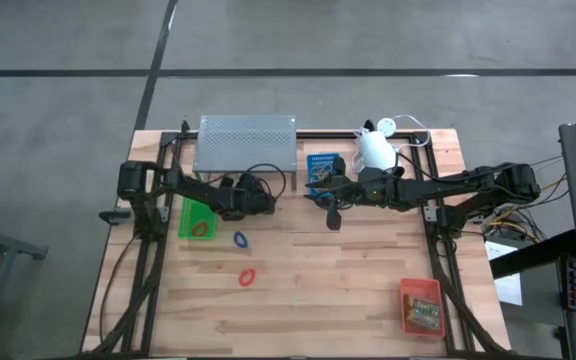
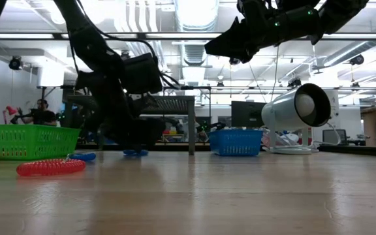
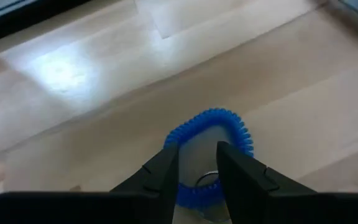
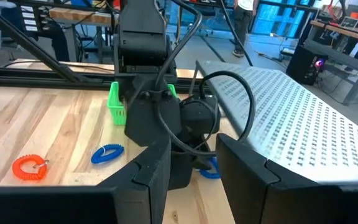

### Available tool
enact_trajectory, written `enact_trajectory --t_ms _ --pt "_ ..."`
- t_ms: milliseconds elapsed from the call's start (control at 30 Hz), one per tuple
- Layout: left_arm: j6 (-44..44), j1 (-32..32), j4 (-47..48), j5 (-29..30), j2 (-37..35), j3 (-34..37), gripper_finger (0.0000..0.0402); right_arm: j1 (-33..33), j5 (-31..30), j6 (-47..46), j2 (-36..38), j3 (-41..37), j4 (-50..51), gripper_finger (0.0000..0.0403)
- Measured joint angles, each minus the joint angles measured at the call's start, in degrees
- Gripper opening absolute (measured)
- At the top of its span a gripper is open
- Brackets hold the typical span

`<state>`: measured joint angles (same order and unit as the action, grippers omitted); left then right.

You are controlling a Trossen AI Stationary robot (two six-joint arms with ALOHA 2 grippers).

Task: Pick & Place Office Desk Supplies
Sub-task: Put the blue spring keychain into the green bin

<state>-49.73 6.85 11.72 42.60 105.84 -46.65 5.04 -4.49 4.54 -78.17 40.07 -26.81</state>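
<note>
My left gripper (image 1: 264,203) (image 3: 196,149) is low over the table, just right of the green tray (image 1: 196,220). It is open, and its fingers stand on either side of the near end of a blue coiled loop (image 3: 211,119) that lies flat on the wood. A second blue loop (image 1: 240,239) and a red loop (image 1: 248,277) lie nearer the front. My right gripper (image 1: 333,217) (image 4: 192,144) is open and empty, raised above the table's middle near the blue tray (image 1: 323,168). The red-orange tray (image 1: 408,292) at the front right holds the printed card boxes (image 1: 426,313). My left gripper comes at the blue loop from above, slanting down. The loop's near arc (image 3: 194,194) runs across the gap between the fingers, and the loop lies on the table. I cannot tell whether the fingers touch it.
The grey perforated shelf (image 1: 246,143) stands at the back behind my left gripper. The white lamp (image 1: 376,150) stands at the back right beside the blue tray. Bare wood lies across the front middle, between the red loop and the red-orange tray.
</note>
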Motion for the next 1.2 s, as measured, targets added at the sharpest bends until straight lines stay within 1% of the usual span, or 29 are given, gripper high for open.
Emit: enact_trajectory --t_ms 233,433,633,767,900,1200 --pt "-0.18 -0.80 -0.07 -3.24 -0.07 -0.04 0.0118 -0.02 0.00 0.00 0.00 0.00 -0.02 0.0127" --pt "-1.88 -2.54 0.03 -4.23 -0.07 -0.04 0.0118 -0.02 0.00 0.00 0.00 0.00 -0.02 0.0127" --pt "-2.75 -5.00 1.02 -6.54 -0.04 -0.97 0.0118 -0.02 0.01 0.00 0.00 0.00 -0.01 0.0127" --pt "-2.76 -7.76 3.47 -9.37 -0.02 -2.67 0.0118 -0.02 0.00 0.00 0.00 0.00 0.00 0.0127" --pt "-2.81 -11.64 6.07 -10.89 0.00 -4.02 0.0118 -0.02 0.00 0.00 0.00 0.00 0.00 0.0127" --pt "-1.55 -20.72 6.61 -13.80 0.09 -6.25 0.0118 -0.02 0.00 0.00 0.00 0.00 -0.02 0.0127"
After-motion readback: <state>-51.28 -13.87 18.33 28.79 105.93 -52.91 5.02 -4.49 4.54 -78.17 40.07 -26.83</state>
